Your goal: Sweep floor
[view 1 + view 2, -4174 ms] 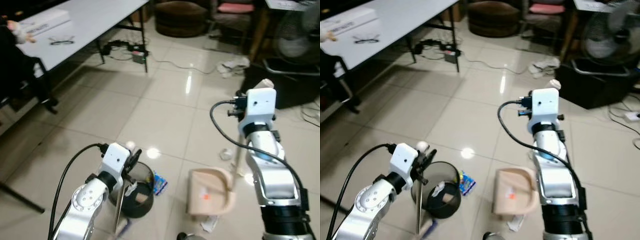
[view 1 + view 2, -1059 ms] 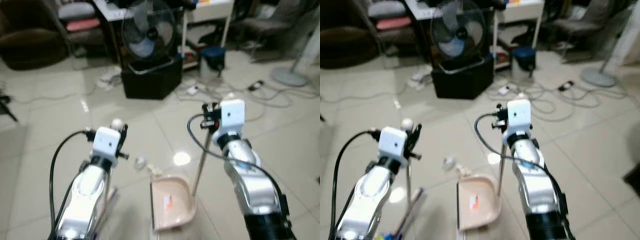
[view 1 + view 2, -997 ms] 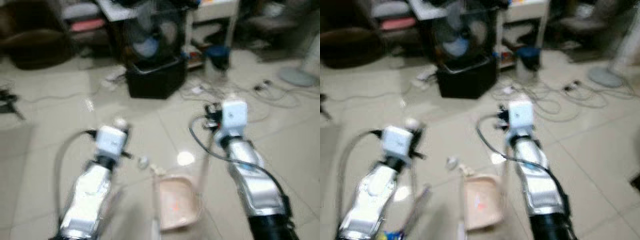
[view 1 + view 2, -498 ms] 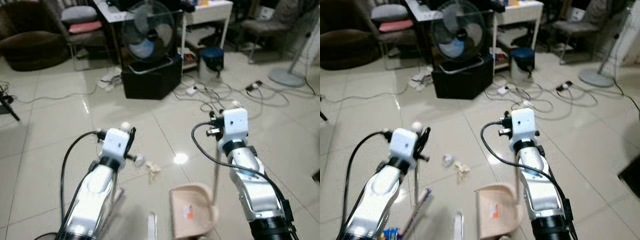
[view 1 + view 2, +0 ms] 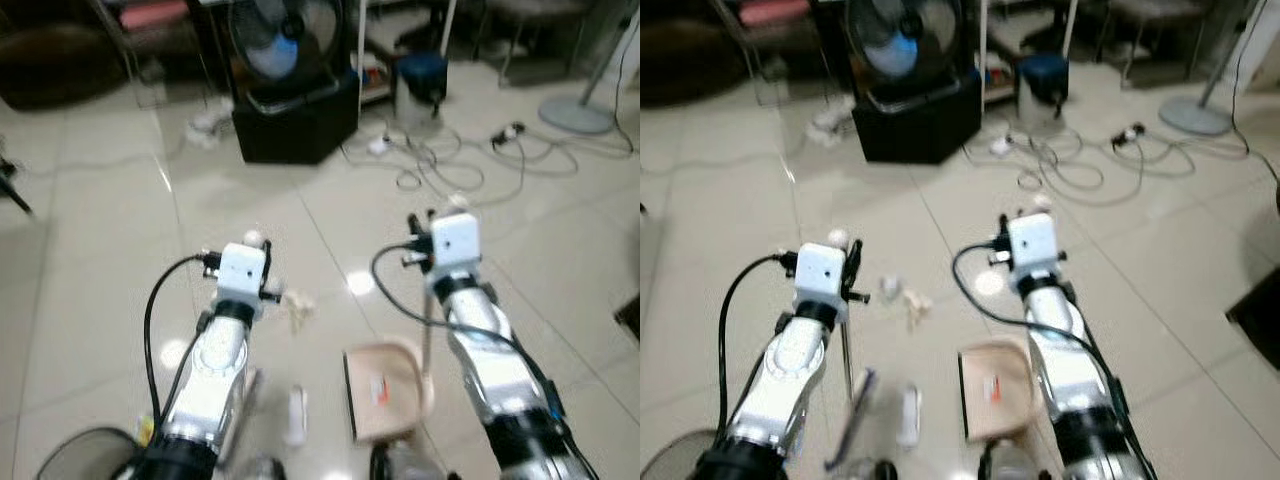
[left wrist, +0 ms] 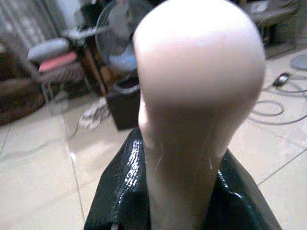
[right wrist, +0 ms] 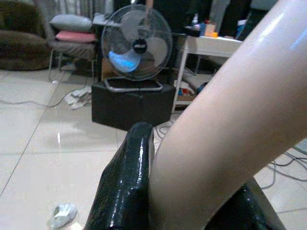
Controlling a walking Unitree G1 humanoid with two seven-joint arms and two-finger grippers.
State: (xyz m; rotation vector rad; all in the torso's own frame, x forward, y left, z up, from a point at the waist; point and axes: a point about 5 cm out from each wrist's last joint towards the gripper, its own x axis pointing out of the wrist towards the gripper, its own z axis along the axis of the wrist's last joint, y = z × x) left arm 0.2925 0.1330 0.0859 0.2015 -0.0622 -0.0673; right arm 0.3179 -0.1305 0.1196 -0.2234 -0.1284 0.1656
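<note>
Floor: pale glossy tiles (image 5: 90,250) with ceiling-light glare; a fan (image 5: 282,40) on a black box (image 5: 297,125), cables (image 5: 450,165) and a blue bin (image 5: 420,80) stand beyond.
Litter: crumpled scraps (image 5: 905,300) on the tiles between the arms, just ahead of the dustpan.
Broom: left gripper (image 6: 192,191) is clamped on the broom (image 5: 845,345) handle; the pole runs near upright, its head low by the robot, blurred.
Dustpan: right gripper (image 7: 192,191) is closed around the dustpan (image 5: 385,390) handle; the pan lies flat, mouth towards the robot's left, its pole upright.
Bin rim: dark basket (image 5: 85,455) at lower left.
Change: since half a second ago the view has tilted down and the scraps lie nearer the arms.
</note>
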